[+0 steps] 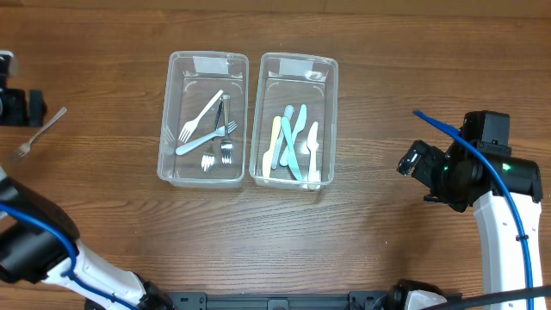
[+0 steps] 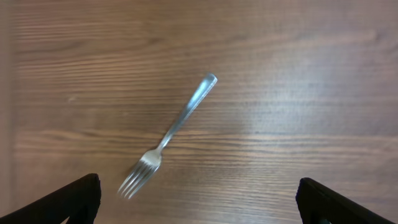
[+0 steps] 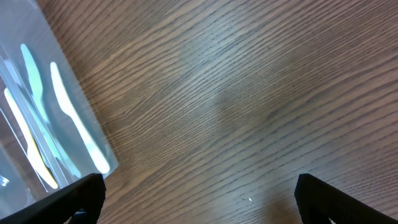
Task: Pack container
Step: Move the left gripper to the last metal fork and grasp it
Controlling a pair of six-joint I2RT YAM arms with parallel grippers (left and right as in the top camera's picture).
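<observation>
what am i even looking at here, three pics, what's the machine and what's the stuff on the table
This is a robot with two arms at a wooden table. The wide picture comes from a camera fixed above. The other two come from cameras on each wrist, looking down past that arm's own fingers, the dark shapes in the bottom corners.

On the table stand two clear plastic bins side by side. The left bin holds forks, the right bin holds coloured plastic knives. One metal fork lies loose on the wood at the far left, right under the left arm's fingers. The right arm's fingers hang over bare wood beside the knife bin. Both are spread open, and nothing is held.
</observation>
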